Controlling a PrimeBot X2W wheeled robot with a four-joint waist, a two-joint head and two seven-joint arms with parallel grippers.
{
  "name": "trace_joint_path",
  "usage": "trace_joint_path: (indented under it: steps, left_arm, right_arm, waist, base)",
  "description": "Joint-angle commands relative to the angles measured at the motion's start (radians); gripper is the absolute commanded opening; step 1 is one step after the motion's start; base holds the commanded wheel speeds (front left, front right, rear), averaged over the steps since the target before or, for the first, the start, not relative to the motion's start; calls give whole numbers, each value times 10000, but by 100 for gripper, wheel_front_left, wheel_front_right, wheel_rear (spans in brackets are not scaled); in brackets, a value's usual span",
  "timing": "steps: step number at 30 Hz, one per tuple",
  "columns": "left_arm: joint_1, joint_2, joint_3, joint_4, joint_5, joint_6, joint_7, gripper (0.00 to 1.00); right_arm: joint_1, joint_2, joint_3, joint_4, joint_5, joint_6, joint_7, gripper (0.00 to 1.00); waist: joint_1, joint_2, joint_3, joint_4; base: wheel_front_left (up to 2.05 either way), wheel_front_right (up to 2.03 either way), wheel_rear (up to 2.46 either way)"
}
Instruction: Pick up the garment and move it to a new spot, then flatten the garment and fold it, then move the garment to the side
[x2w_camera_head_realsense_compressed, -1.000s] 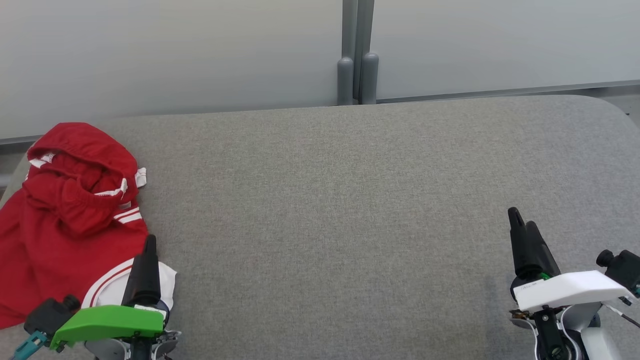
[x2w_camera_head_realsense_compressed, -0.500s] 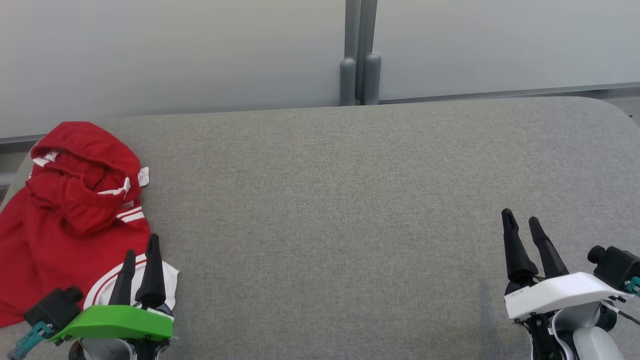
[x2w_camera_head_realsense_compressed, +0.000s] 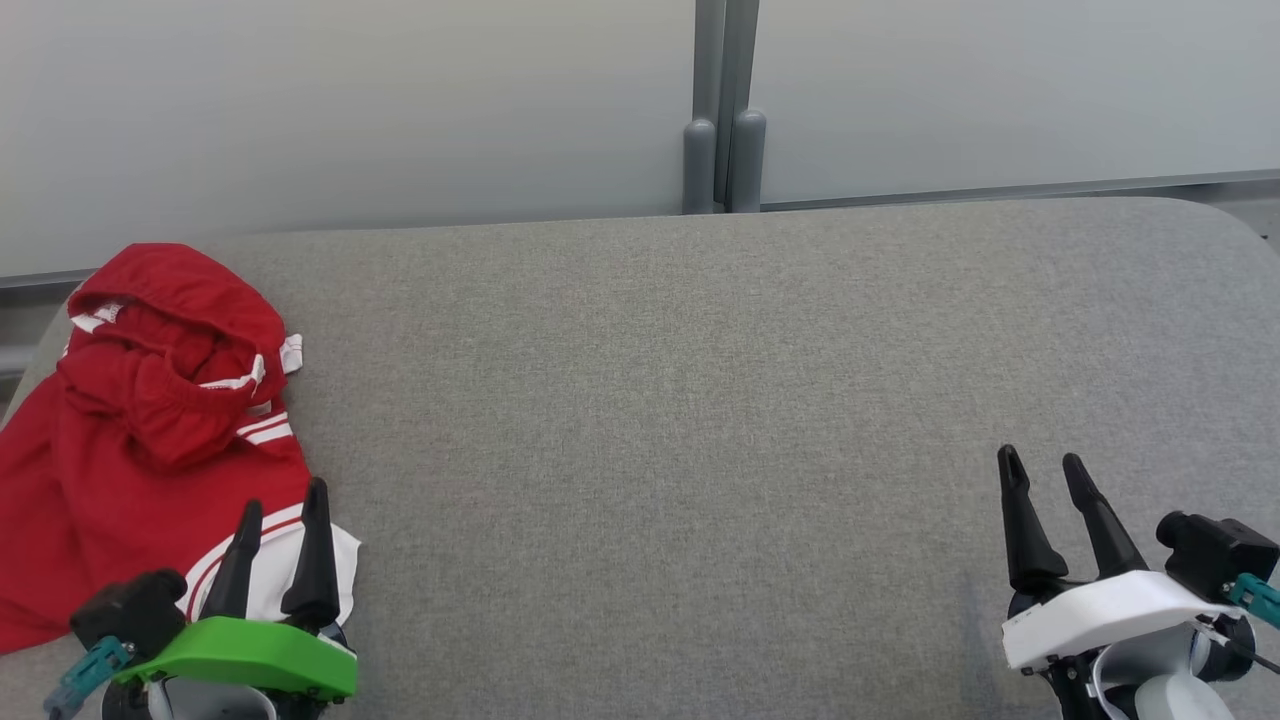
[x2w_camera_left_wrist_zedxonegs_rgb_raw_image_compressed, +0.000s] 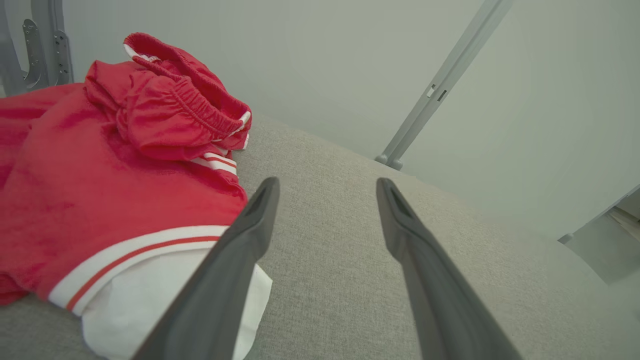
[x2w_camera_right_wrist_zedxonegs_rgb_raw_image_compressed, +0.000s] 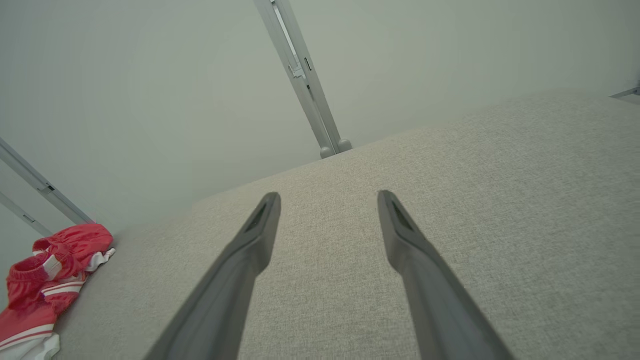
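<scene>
1. Red, white-trimmed garment (x2w_camera_head_realsense_compressed: 150, 440) lies crumpled at the counter's (x2w_camera_head_realsense_compressed: 680, 400) far-left edge, not yet lifted.
2. Nearest is the left tool (x2w_camera_head_realsense_compressed: 284, 495), fingers apart and empty at the white hem, probably staged for pickup. Contact unclear.
3. Far off, the right tool (x2w_camera_head_realsense_compressed: 1040, 457) has fingers apart, empty.
4. Garment's left side is cut off and its underlayers are hidden.

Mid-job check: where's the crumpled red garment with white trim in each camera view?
Head view: crumpled red fabric garment with white stripes, at the far left edge.
Left wrist view: garment across the left half.
Right wrist view: garment in the bottom-left corner.
Shared landmark: the grey upright metal post.
</scene>
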Motion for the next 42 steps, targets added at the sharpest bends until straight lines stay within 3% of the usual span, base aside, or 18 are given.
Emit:
trace_joint_path:
  steps: [1, 17, 42]
  left_arm:
    - [-15, 113, 24, -47, 364, -63, -130, 100]
    - [186, 290, -101, 150, 1882, -61, -535, 100]
    - [349, 510, -380, 871, 3101, -66, -1057, 100]
  right_arm:
    - [76, -90, -27, -11, -420, 4, -124, 100]
    - [238, -162, -118, 60, -1738, 4, -520, 100]
    - [608, -113, -121, 222, -3440, 5, -1047, 100]
  waist:
    - [0, 66, -5, 0]
    - [0, 81, 12, -30]
    - [0, 105, 10, -46]
  base:
    - [0, 0, 0]
    - [0, 0, 0]
    - [0, 0, 0]
